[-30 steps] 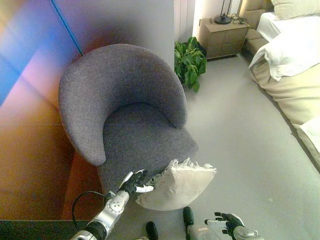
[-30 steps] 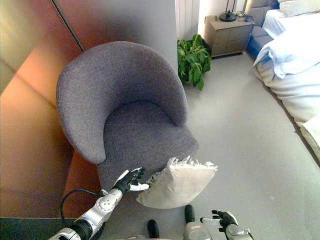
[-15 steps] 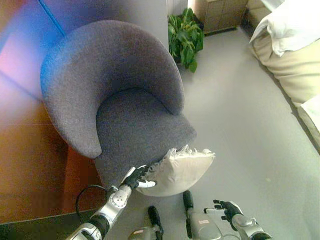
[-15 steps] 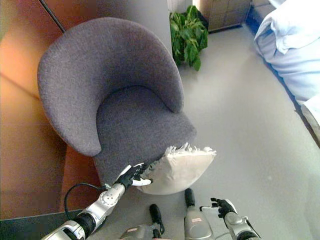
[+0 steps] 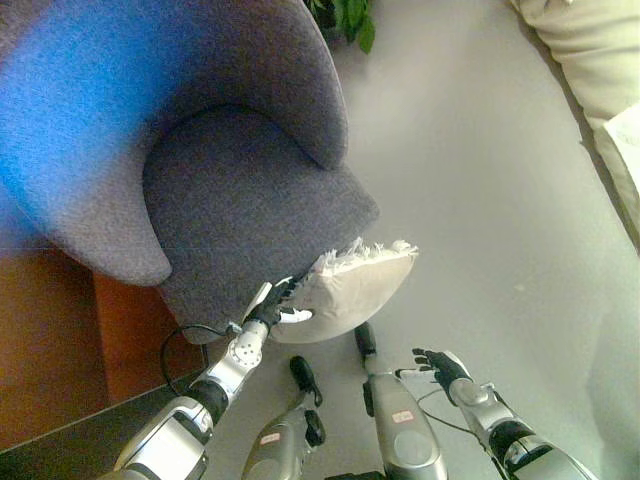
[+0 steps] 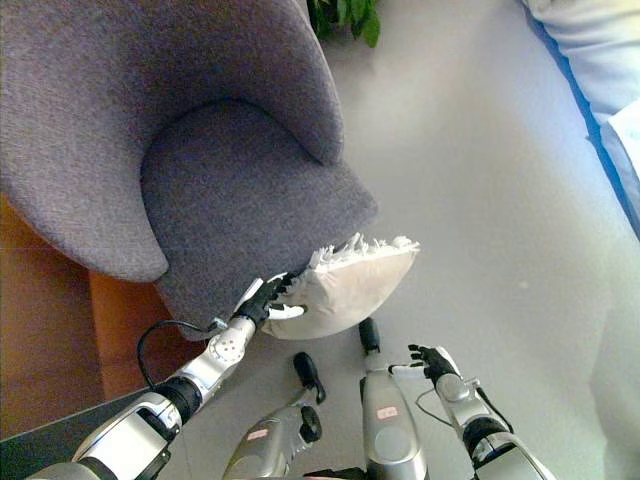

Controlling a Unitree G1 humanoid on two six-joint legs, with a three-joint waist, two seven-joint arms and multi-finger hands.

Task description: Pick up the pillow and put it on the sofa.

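Note:
A beige pillow (image 5: 352,290) with a fringed upper edge stands on the grey floor, leaning against the front of the sofa. The sofa (image 5: 230,190) is a round grey armchair with a high curved back. My left hand (image 5: 275,305) is at the pillow's left corner, its fingers stretched out and touching the fabric, a white tip under the corner. My right hand (image 5: 435,362) hovers low, right of and nearer than the pillow, open with spread fingers and apart from it.
A green plant (image 5: 345,15) stands behind the armchair at the top. The side of a bed (image 5: 600,50) runs along the right edge. Brown wood panelling (image 5: 50,350) lies left of the chair. Grey floor (image 5: 480,200) stretches to the right.
The whole picture has shifted as the camera tipped down and came closer. The left hand stays at the pillow's left corner; the right hand keeps its place relative to the pillow.

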